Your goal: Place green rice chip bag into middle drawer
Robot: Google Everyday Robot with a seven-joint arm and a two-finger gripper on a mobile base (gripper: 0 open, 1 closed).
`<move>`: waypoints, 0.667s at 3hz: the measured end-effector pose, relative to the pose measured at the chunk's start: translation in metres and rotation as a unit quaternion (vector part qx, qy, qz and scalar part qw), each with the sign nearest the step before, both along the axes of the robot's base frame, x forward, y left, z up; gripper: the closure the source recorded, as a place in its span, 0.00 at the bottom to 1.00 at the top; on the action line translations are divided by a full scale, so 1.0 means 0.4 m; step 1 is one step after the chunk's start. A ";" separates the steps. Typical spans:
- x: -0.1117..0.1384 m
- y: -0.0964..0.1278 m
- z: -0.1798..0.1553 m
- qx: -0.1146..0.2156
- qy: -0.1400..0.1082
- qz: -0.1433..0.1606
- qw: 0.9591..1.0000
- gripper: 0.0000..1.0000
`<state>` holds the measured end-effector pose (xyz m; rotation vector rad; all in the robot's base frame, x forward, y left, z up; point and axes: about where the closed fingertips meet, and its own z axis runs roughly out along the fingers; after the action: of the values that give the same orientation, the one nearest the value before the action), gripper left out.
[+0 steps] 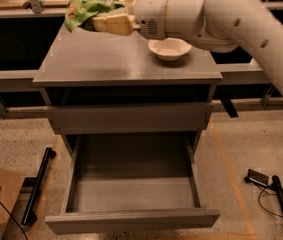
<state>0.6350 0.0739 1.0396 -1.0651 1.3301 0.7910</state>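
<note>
- Speckled pale flooring (241,149) surrounded a grey cabinet (126,66), with dark recesses and a long ledge behind it.
- On the cabinet's flat top sat a white bowl (170,49), toward the right rear.
- Over the top's left rear corner, the gripper (101,25) was clamped on the green rice chip bag (88,4), its tan fingers (115,25) pointing left and pinching the packet's lower edge.
- The bag hung above the surface, crumpled and bright green, with paler patches among its folds; its lettering could not be read.
- The white arm (241,19) reached in from the right, passing above the bowl.
- Below the top, one plain grey drawer front (131,118) was closed.
- Under that, the middle drawer (131,220) stood pulled out, its flat floor and low side walls showing.
- A black bar (37,184) lay on the floor to the cabinet's left.
</note>
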 end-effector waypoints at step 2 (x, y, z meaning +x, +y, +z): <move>-0.032 -0.068 0.003 -0.010 0.025 0.029 0.999 1.00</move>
<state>0.6221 0.0468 1.0408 -1.1103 1.3558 0.8549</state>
